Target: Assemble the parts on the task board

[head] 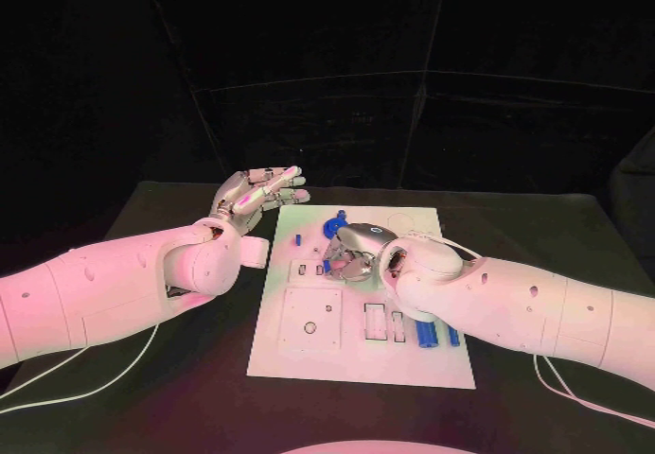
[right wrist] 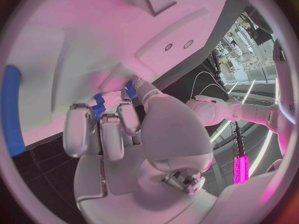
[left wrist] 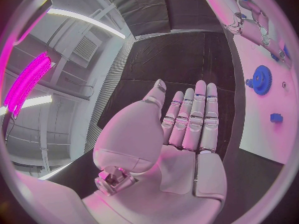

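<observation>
The white task board (head: 358, 364) lies in the middle of the table. My right hand (head: 352, 257) is low over the board's middle with its fingers curled down. In the right wrist view the right hand (right wrist: 112, 129) pinches a small blue part (right wrist: 97, 107) between thumb and fingers, against the board (right wrist: 74, 35). My left hand (head: 259, 197) is raised beside the board's far left corner, fingers straight and holding nothing; the left wrist view shows the left hand (left wrist: 187, 124) flat. A blue gear (head: 334, 228) (left wrist: 261, 79) sits near the board's far edge.
Two blue cylinders (head: 426, 333) lie on the board's near right part, one seen as a blue cylinder (right wrist: 12, 109) in the right wrist view. A small blue piece (left wrist: 276, 117) stands near the gear. White cables trail on the black table (head: 164, 397) at both sides.
</observation>
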You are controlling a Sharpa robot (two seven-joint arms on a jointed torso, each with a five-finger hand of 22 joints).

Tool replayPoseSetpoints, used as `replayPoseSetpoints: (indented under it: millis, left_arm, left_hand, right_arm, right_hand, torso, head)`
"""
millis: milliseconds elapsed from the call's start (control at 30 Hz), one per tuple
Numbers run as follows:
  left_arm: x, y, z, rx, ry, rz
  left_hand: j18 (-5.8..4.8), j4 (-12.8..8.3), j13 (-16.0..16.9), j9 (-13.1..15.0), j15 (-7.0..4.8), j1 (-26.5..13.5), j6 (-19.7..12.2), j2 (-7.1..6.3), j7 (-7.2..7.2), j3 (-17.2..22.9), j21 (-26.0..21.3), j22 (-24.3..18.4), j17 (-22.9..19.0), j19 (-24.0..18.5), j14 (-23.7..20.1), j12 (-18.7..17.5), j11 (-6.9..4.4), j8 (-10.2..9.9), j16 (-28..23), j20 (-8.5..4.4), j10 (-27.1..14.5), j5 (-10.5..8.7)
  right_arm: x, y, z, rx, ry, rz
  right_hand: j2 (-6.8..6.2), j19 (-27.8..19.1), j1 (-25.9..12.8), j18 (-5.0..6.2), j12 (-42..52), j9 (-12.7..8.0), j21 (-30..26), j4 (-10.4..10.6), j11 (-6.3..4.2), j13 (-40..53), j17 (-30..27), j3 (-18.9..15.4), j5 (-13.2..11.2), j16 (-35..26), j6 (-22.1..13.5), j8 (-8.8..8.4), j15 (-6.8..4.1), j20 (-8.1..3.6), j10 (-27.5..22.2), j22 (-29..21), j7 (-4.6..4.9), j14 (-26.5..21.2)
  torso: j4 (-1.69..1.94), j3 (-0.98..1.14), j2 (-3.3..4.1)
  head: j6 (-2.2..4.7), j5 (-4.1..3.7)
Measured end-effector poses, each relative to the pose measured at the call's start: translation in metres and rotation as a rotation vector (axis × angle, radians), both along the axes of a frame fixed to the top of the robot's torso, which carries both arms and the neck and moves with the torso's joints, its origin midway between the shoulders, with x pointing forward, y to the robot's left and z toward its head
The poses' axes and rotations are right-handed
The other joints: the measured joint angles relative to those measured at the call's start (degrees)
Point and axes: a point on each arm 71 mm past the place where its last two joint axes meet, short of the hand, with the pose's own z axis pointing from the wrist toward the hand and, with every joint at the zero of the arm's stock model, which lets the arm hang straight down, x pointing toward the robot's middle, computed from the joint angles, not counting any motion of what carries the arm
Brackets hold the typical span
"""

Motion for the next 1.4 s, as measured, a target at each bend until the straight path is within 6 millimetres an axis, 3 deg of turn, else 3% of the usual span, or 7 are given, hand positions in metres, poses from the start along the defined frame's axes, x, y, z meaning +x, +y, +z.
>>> replayPoseSetpoints:
  millis: [600,833,900,1067,1200,1300,1400]
  left_arm:
    - [0.0,0.0,0.0,0.001,0.005,-0.001]
    - [0.0,0.003,-0.001,0.021,0.008,-0.004]
    - [0.0,0.004,-0.002,0.038,0.009,-0.01]
    - [-0.002,0.006,-0.004,0.106,0.031,-0.05]
    - [-0.003,0.004,-0.008,0.215,0.073,-0.105]
    - [-0.001,0.003,-0.008,0.34,0.106,-0.158]
    - [0.001,-0.001,-0.008,0.482,0.148,-0.219]
  left_hand:
    - [0.0,-0.1,0.0,0.0,-0.16,0.0,0.1,0.0,-0.07,-0.1,0.0,-0.1,0.0,0.5,0.2,0.0,-0.23,-0.2,0.0,-0.13,0.2,0.0]
    - [-0.03,-0.7,1.5,0.3,-5.62,-1.0,4.2,0.59,-3.12,-0.5,7.1,2.9,5.7,13.6,17.1,3.7,-4.24,0.7,8.7,-5.69,11.0,0.0]
    - [-0.03,-0.5,2.0,0.3,-7.75,-1.7,5.4,0.3,-4.35,-1.1,10.9,4.7,10.2,19.2,21.3,4.3,-5.65,0.7,14.8,-7.55,14.0,0.0]
    - [-0.03,-1.0,6.2,0.4,-10.09,-2.1,7.0,-0.2,-5.97,-1.7,22.1,12.2,57.3,27.7,22.1,9.0,-8.39,0.8,61.0,-10.78,21.6,0.04]
    - [-3.11,-1.4,15.5,1.4,-11.12,-2.7,9.4,-0.78,-7.63,-2.1,42.2,36.5,68.8,32.3,22.1,19.8,-9.67,3.3,76.0,-11.85,24.2,0.43]
    - [-4.07,-1.1,42.0,2.9,-11.68,-4.8,10.6,-1.18,-8.7,-3.0,50.9,47.5,69.2,33.2,22.1,46.2,-10.66,6.1,80.6,-12.49,26.0,0.43]
    - [-4.06,0.0,56.5,5.0,-11.9,-7.0,10.5,-0.75,-8.99,-4.4,55.2,52.4,69.2,32.4,21.9,60.7,-10.66,9.6,81.2,-12.44,24.5,0.16]
  right_arm:
    - [-0.002,-0.003,-0.001,0.015,-0.01,-0.034]
    - [-0.007,-0.022,0.006,0.102,-0.058,-0.046]
    - [-0.008,-0.034,0.012,0.143,-0.069,-0.047]
    - [-0.001,-0.069,0.042,0.255,-0.069,-0.073]
    - [0.007,-0.099,0.064,0.356,-0.026,-0.123]
    - [0.011,-0.119,0.076,0.432,0.015,-0.164]
    - [0.012,-0.133,0.082,0.492,0.049,-0.193]
  right_hand:
    - [-3.81,-0.9,-4.2,0.0,-4.4,0.2,-1.2,6.2,1.22,-5.3,0.0,-11.2,0.2,-1.0,-6.3,-0.22,0.9,0.93,-4.1,-1.9,1.11,0.1]
    - [-4.39,-1.0,1.5,0.0,-4.6,0.3,-1.6,13.9,1.61,-6.5,0.0,-19.9,2.9,-1.1,-9.2,0.49,1.61,1.63,-4.9,-2.7,1.68,0.0]
    - [-4.08,-1.3,2.1,0.01,-4.6,0.5,-2.1,14.6,1.61,-6.6,0.0,-20.3,2.8,-1.4,-9.2,1.11,1.61,1.95,-4.9,-3.5,1.67,0.0]
    - [-2.8,-4.4,4.0,0.12,-6.7,0.8,-5.2,15.5,0.99,-9.4,0.0,-20.9,1.8,-3.8,-7.7,2.79,1.61,1.65,-7.0,-9.2,1.0,0.0]
    - [-0.79,-6.9,6.0,1.37,-10.8,0.8,-8.5,14.2,0.46,-13.5,-0.8,-20.6,2.2,-6.5,-6.8,3.76,1.03,0.99,-9.1,-14.7,0.33,0.1]
    - [0.59,-12.0,7.4,3.62,-19.7,0.8,-15.5,13.0,-0.06,-22.4,-9.7,-21.2,2.3,-13.2,-5.8,4.69,0.32,0.57,-13.6,-25.5,-0.23,-0.7]
    - [0.95,-14.6,7.8,4.52,-26.4,0.7,-21.5,12.4,-0.24,-29.0,-17.8,-22.0,1.7,-20.3,-5.5,4.74,0.07,0.37,-15.8,-33.4,-0.26,-2.4]
  torso:
    - [0.01,0.02,0.0]
    - [0.01,0.08,-0.03]
    - [0.01,0.09,-0.09]
    - [-0.14,0.08,-0.3]
    - [-0.3,0.07,-0.73]
    - [-0.43,0.13,-1.07]
    - [-0.57,0.29,-1.42]
  head:
    - [0.04,0.01]
    - [0.37,-0.02]
    - [0.5,-0.13]
    - [0.72,-0.27]
    - [0.64,0.0]
    - [0.62,0.25]
    - [0.54,0.53]
